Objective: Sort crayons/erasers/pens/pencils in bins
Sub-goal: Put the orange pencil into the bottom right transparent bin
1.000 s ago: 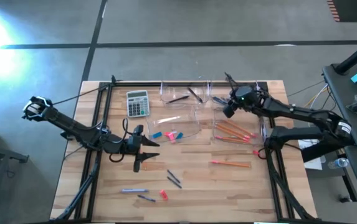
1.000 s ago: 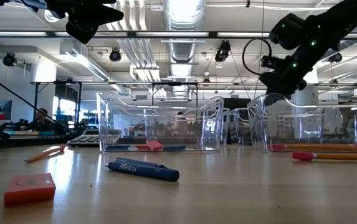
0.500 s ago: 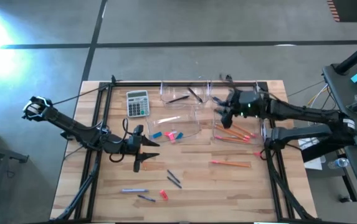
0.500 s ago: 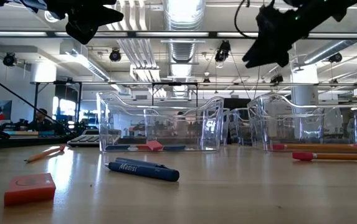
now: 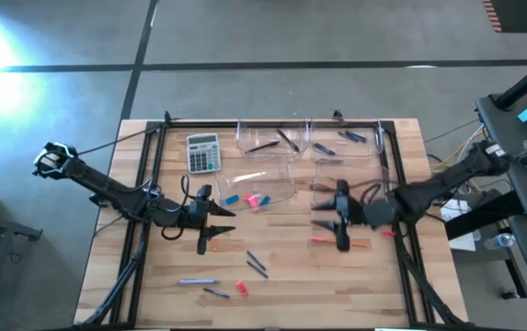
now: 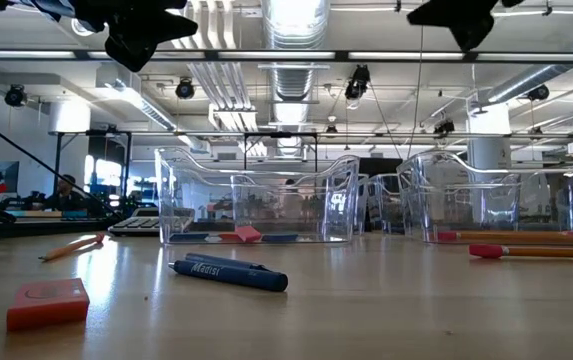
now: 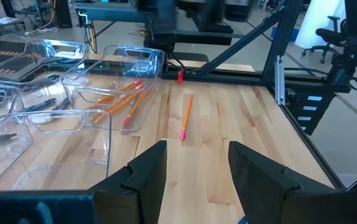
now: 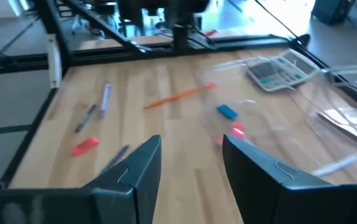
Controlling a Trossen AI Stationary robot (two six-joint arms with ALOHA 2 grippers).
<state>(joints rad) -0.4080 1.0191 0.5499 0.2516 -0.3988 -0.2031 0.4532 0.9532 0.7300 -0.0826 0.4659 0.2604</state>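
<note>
Pencils still loose on the desk, like the one point(image 5: 341, 243) lying under my right gripper point(image 5: 341, 243), look light, stiff and prone to rolling, so my spread, empty fingers point(image 8: 134, 171) should pinch it mid-shaft.

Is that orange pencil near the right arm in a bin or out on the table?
Out. The pencil lies on bare wood, outside the bin holding other pencils, in the high view.
</note>
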